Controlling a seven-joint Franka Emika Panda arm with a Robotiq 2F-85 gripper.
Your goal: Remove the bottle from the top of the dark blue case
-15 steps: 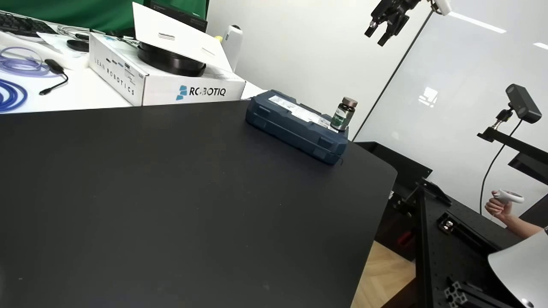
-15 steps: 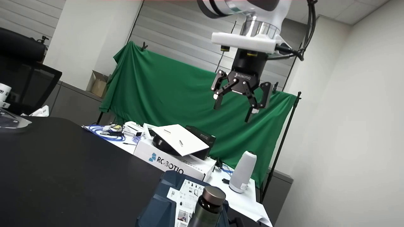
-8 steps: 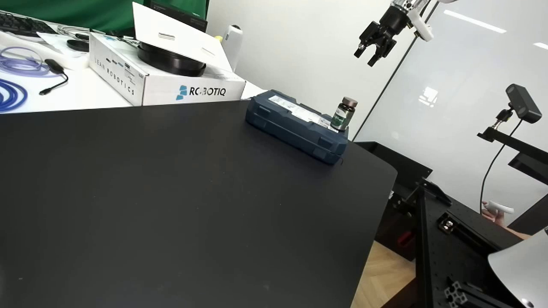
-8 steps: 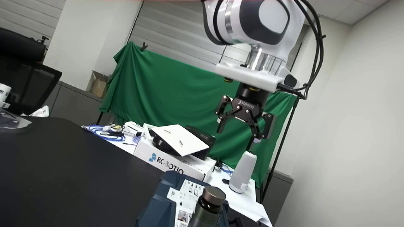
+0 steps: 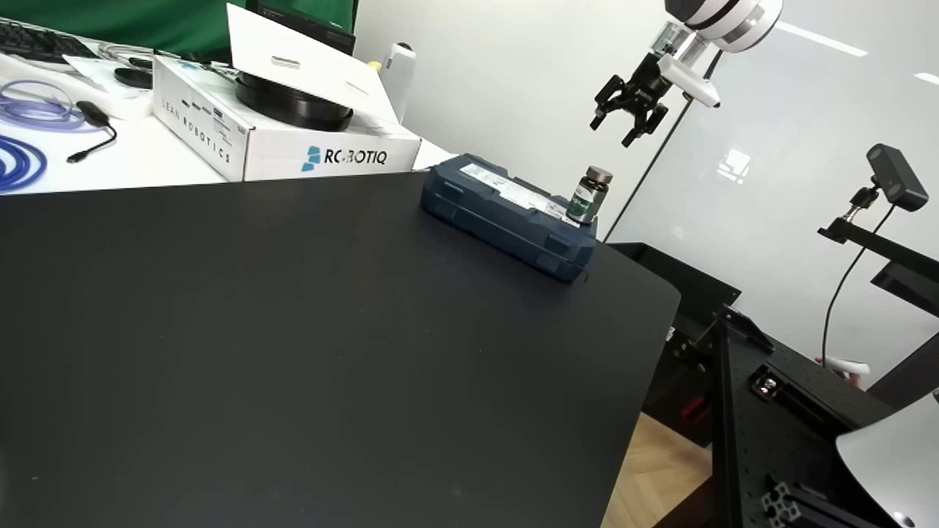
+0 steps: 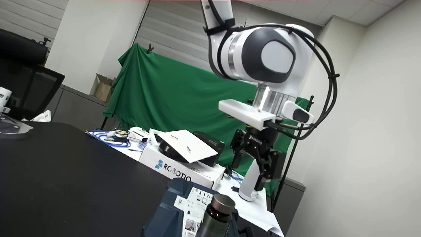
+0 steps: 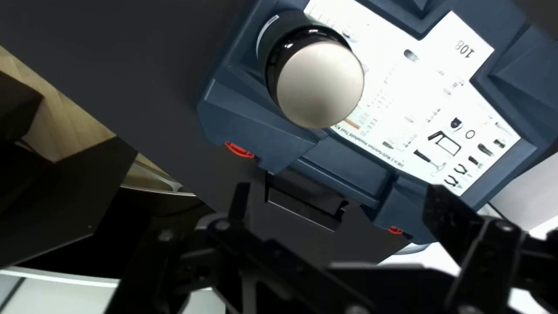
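Observation:
The bottle (image 5: 587,196) is small and dark, with a brownish cap and a green and white label. It stands upright on one end of the dark blue case (image 5: 506,220), which lies flat on the black table. In an exterior view the bottle (image 6: 215,219) and case (image 6: 164,214) are cut off by the lower edge. In the wrist view the bottle's cap (image 7: 320,85) shows from above on the case (image 7: 348,165), beside its white printed label. My gripper (image 5: 611,133) is open and empty, above the bottle and apart from it; it also shows in an exterior view (image 6: 247,174) and the wrist view (image 7: 338,194).
The black table's (image 5: 330,330) edge runs close to the bottle end of the case. A white Robotiq box (image 5: 330,158) with a tilted white panel stands behind the table. A white rounded device (image 6: 251,184) stands behind the case. A camera (image 5: 896,176) is mounted on a bracket.
My gripper has moved down and nearer to the bottle and case, turning somewhat, and stays open. The bottle and case have not moved. The hand with the white controller has lowered.

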